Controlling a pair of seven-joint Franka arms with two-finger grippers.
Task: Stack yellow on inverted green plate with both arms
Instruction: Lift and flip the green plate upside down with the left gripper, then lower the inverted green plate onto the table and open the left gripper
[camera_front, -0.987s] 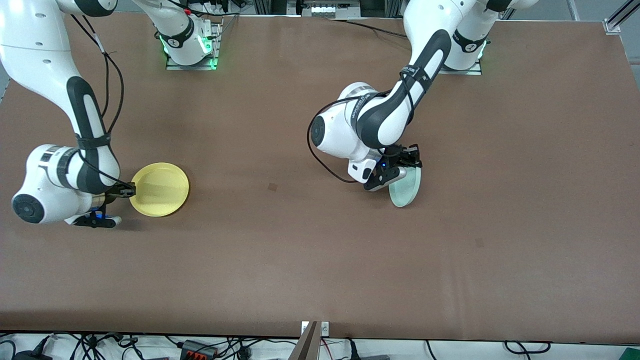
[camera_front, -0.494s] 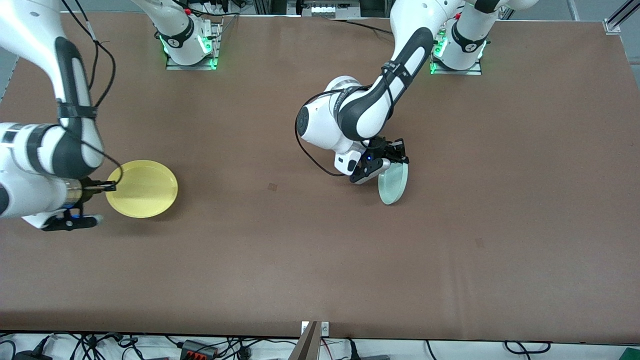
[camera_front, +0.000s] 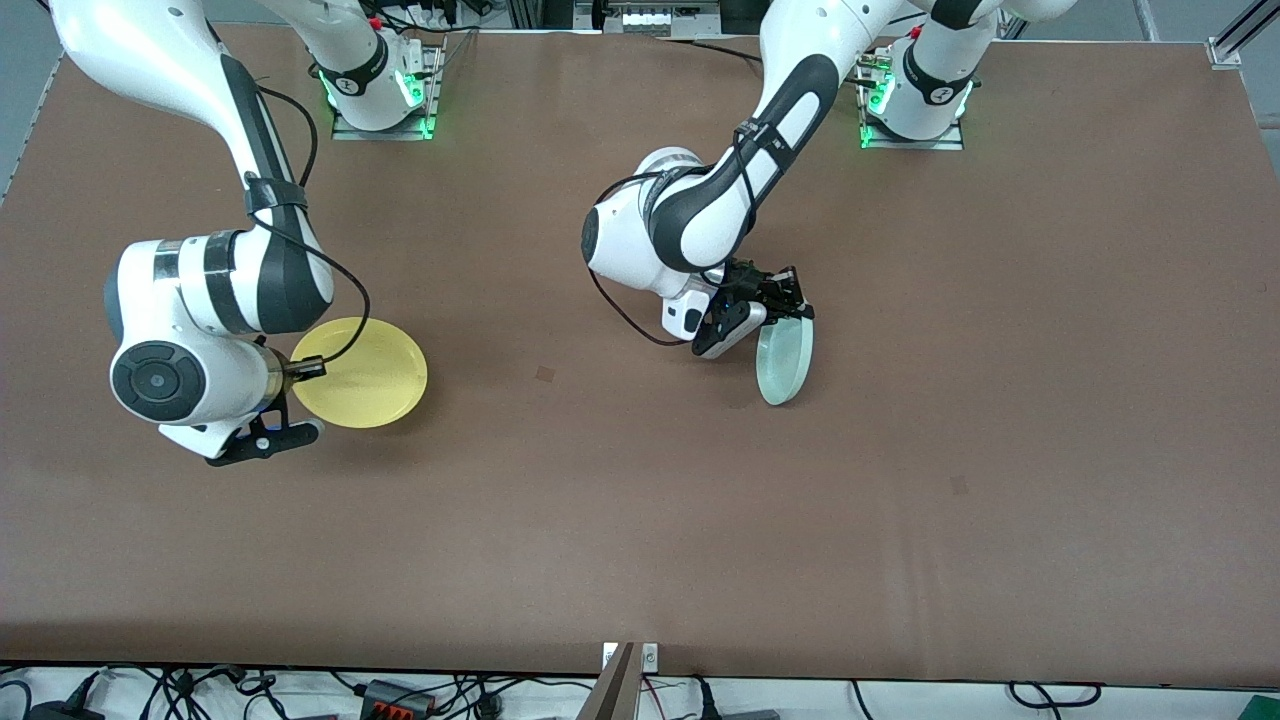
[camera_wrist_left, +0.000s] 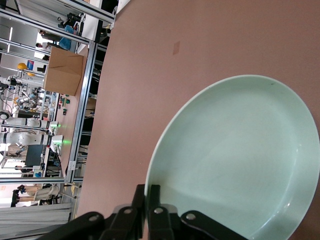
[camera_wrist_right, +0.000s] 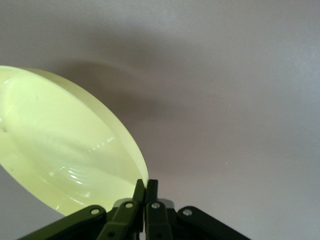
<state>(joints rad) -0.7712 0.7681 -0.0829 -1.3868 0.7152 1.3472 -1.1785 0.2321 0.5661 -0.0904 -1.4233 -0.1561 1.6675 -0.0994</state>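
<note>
No readable text, labels, brands or numbers in any view.

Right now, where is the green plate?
In the front view the green plate hangs tilted on edge over mid-table, its rim pinched in the left tool, well apart from the yellow plate.

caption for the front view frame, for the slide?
Right gripper pinches the round yellow plastic plate by its rim; left gripper holds the pale green plastic plate tilted on edge.
</note>
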